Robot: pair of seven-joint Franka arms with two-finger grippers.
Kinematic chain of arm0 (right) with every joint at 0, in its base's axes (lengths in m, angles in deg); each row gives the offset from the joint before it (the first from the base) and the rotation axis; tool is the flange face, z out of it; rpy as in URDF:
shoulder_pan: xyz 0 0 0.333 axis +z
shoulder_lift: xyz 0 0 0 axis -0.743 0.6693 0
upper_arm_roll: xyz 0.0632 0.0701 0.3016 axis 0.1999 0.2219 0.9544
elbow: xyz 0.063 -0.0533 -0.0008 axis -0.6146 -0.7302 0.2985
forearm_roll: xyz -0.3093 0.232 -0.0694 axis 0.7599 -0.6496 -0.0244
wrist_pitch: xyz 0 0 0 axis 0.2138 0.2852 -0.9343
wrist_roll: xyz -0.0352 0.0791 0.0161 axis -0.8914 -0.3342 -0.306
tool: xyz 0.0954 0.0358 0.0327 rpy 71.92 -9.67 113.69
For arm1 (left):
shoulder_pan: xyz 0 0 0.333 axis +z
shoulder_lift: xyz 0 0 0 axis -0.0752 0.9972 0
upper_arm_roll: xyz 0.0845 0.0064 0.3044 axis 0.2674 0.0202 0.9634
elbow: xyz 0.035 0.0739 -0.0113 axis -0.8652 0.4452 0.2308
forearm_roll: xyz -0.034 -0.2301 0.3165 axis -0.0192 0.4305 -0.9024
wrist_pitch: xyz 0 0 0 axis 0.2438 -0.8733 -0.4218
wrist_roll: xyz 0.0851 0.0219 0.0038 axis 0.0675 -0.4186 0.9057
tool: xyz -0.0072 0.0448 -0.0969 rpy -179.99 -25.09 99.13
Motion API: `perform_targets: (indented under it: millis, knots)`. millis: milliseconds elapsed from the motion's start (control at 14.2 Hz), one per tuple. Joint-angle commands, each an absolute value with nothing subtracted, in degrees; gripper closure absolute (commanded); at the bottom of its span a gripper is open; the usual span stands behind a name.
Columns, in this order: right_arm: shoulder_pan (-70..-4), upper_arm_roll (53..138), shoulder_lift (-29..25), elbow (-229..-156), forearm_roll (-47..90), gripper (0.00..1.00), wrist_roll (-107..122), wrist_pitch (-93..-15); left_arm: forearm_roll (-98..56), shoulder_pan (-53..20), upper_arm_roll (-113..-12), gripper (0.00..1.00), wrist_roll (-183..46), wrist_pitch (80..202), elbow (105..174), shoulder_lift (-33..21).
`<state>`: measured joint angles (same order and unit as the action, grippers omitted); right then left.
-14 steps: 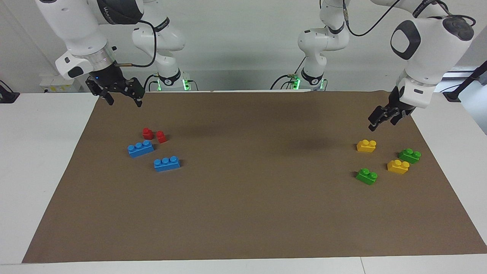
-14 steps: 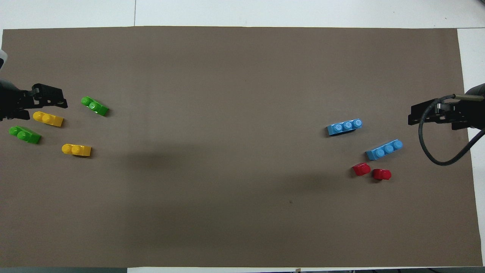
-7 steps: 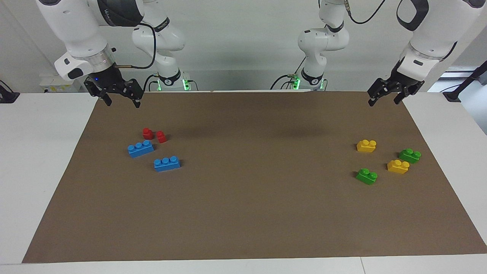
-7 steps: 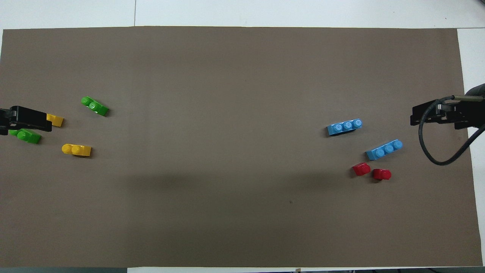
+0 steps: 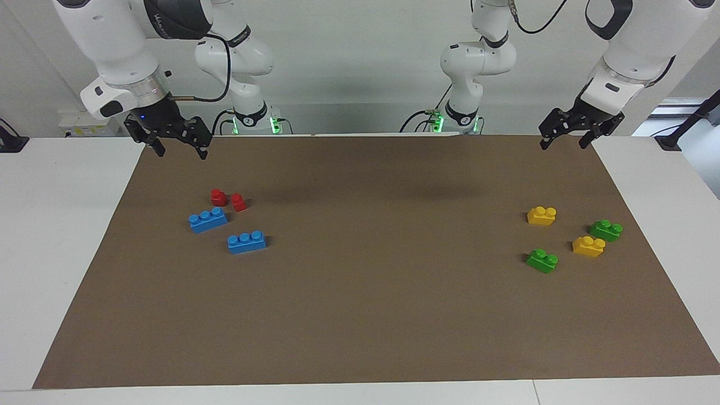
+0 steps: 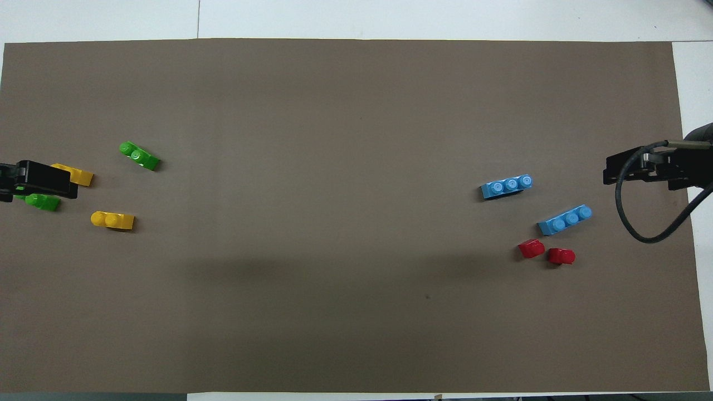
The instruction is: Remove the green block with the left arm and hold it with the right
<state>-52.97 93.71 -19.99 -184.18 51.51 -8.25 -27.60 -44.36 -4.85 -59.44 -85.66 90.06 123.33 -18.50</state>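
Two green blocks lie on the brown mat at the left arm's end: one [image 5: 542, 260] [image 6: 139, 156] farthest from the robots, the other [image 5: 606, 229] [image 6: 43, 203] toward the mat's end. My left gripper [image 5: 563, 144] [image 6: 39, 181] is open and empty, raised over the mat's edge by the robots, apart from every brick. In the overhead view it covers part of the second green block. My right gripper [image 5: 182, 153] [image 6: 607, 171] is open and empty, raised over the mat's edge at the right arm's end.
Two yellow bricks [image 5: 541, 215] [image 5: 588, 246] lie among the green ones. Two blue three-stud bricks [image 5: 207, 219] [image 5: 247, 242] and two small red bricks [image 5: 218, 197] [image 5: 238, 202] lie at the right arm's end. The brown mat [image 5: 360, 315] covers the white table.
My left gripper has risen and drawn back toward the robots. My right gripper has barely moved. No brick has moved.
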Motion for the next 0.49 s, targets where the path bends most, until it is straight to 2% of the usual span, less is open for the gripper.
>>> perform_targets:
  millis: [0, 424]
  knots:
    - [-53.61, 94.23, -20.36, -184.74, 52.67, 0.0, -6.62, -27.37, -45.37, -5.19, -59.31, 0.0, -86.43, 88.2, 122.31, -18.54]
    - [-53.53, 94.23, -20.36, -184.56, 52.58, 0.0, -4.61, -27.54, -45.46, -5.1, -59.31, 0.0, -86.43, 88.2, 122.4, -18.54]
